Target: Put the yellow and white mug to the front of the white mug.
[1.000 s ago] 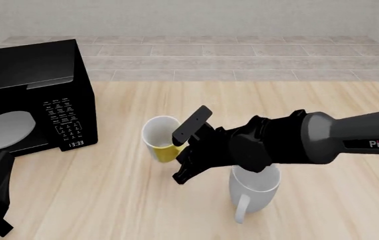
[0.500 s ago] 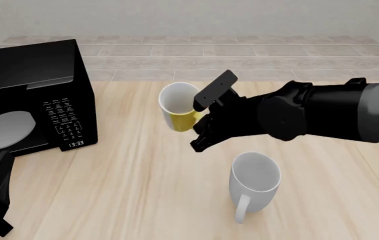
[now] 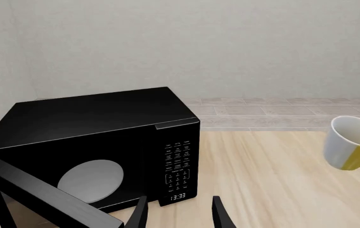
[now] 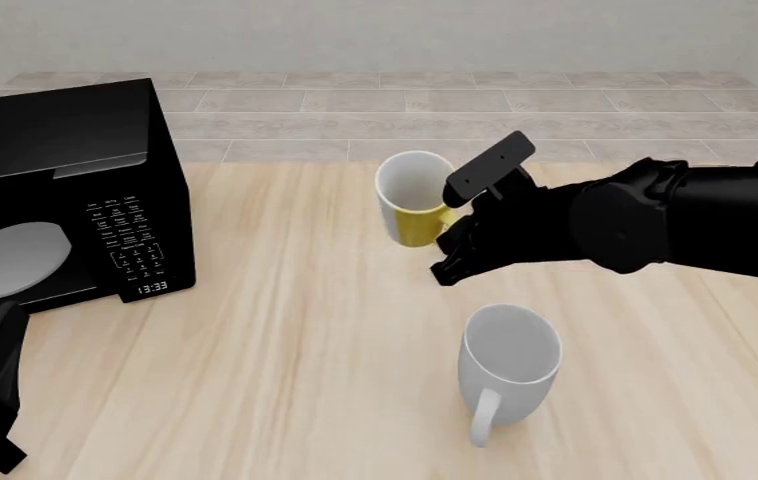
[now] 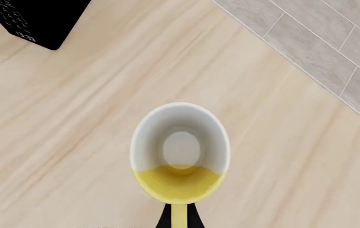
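Right jaws [image 4: 449, 222]: clenched on the yellow handle of the yellow and white mug [image 4: 413, 198], which hangs off their tips, lifted clear of the counter [image 4: 286, 330] and roughly upright, mouth facing up.
White mug [image 4: 509, 358]: upright on the counter, below and nearer the robot than the right jaws, well apart from the carried mug, handle toward the near edge.
Left jaws [image 3: 178, 216]: released, holding nothing, low near the microwave [image 3: 98, 142].
Risk, grip: the hold is on the thin handle only, so the mug could swing or slip if the wrist turns fast.
Risk, placing: set down tilted, it would likely roll; lowered too near the white mug, it could knock it.
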Tool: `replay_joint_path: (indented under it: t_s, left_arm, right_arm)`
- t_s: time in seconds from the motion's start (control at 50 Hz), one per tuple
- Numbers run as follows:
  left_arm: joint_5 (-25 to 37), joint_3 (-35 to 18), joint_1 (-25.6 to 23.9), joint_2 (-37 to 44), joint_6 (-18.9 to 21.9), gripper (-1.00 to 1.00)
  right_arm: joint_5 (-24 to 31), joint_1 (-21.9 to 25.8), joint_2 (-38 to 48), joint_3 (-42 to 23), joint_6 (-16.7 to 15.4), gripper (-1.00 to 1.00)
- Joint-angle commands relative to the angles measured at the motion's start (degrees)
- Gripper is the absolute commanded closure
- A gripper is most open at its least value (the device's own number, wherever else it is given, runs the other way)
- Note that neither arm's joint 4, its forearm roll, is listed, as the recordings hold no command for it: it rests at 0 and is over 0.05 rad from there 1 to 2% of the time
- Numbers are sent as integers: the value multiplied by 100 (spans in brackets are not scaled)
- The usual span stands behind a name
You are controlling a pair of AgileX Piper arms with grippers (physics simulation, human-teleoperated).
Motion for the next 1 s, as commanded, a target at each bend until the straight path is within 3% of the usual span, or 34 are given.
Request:
replay_joint_path:
  t_s: [0.02, 0.32, 0.52, 1.0]
  left_arm:
    - [1, 0, 0, -2, 0, -100]
    - [-2, 0, -1, 3, 0, -100]
    - [-1, 0, 0, 3, 0, -100]
    - [0, 0, 1, -1, 0, -100]
  right_arm:
    - [-138, -311, 4, 175, 26, 100]
    - [-322, -665, 193, 338, -63, 100]
    - [-432, -799, 367, 354, 48, 100]
    - [-646, -1241, 1087, 55, 2, 100]
